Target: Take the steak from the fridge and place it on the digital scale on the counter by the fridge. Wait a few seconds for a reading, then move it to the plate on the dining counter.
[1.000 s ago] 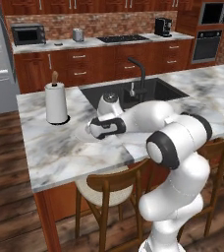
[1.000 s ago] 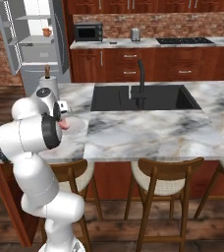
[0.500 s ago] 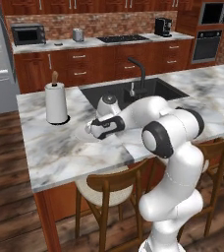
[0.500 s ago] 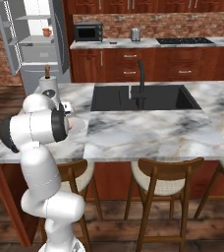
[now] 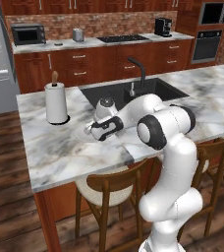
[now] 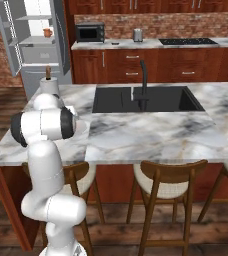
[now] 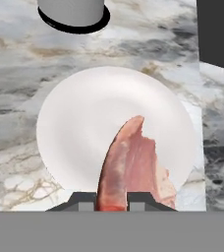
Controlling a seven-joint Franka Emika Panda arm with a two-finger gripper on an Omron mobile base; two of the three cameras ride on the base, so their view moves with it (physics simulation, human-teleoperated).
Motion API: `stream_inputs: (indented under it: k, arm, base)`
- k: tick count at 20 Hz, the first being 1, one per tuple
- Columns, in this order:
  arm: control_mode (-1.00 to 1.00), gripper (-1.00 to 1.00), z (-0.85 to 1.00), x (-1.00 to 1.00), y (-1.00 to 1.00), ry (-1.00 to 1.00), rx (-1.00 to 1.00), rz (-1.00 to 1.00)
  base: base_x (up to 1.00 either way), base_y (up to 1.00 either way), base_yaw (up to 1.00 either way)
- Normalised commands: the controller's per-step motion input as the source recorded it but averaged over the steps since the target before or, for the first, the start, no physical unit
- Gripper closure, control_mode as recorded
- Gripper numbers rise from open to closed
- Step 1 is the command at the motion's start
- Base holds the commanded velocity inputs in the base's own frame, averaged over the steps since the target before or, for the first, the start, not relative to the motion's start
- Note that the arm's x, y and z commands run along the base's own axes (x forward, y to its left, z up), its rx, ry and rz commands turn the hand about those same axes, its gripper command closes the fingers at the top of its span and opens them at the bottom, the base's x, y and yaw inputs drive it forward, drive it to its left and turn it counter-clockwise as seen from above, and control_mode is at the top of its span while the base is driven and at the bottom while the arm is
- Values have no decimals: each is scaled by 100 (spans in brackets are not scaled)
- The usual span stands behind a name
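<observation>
hand view looks straight down on a round white plate (image 7: 94, 123) lying on the marble dining desk (image 7: 15, 64), with the steak (image 7: 128, 165), a pink-red slab with a ragged edge, rising from 6 o'clock toward the plate's middle. the end effector (image 7: 112, 201) is clamped on the steak, its two dark fingertips (image 7: 82, 201) tight against the meat at the bottom edge, so the steak hangs over the plate's lower half; whether it touches the plate i cannot tell. at 12 o'clock the black-rimmed base of a paper towel holder (image 7: 72, 14) stands on the marble, and at 2 o'clock a dark corner of the sink (image 7: 217, 32) cuts in. left base view gives what the hand camera cannot: the white arm bent low over the dining desk (image 5: 60, 152), the end effector (image 5: 90, 130) pointing toward 9 o'clock just above the pale plate (image 5: 82, 134), the paper towel holder (image 5: 56, 102) upright beside it at 10 o'clock, the sink (image 5: 133, 91) with its black faucet (image 5: 139, 71) behind; the steak is hidden by the hand there. right base view adds the fridge (image 6: 36, 45) standing open at 11 o'clock with white shelves, far behind the arm, and wooden stools (image 6: 168, 187) under the desk edge.
</observation>
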Motion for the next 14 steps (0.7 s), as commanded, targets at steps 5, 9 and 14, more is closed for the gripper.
stream_inputs:
  k: [5,9,14]
  arm:
    - [-100,100,-10,42,10,0,0,0]
    - [-100,100,-10,34,7,0,0,0]
    - [-100,-100,-16,28,5,5,0,0]
  base:
    - [0,0,0]
    - [0,0,0]
    - [0,0,0]
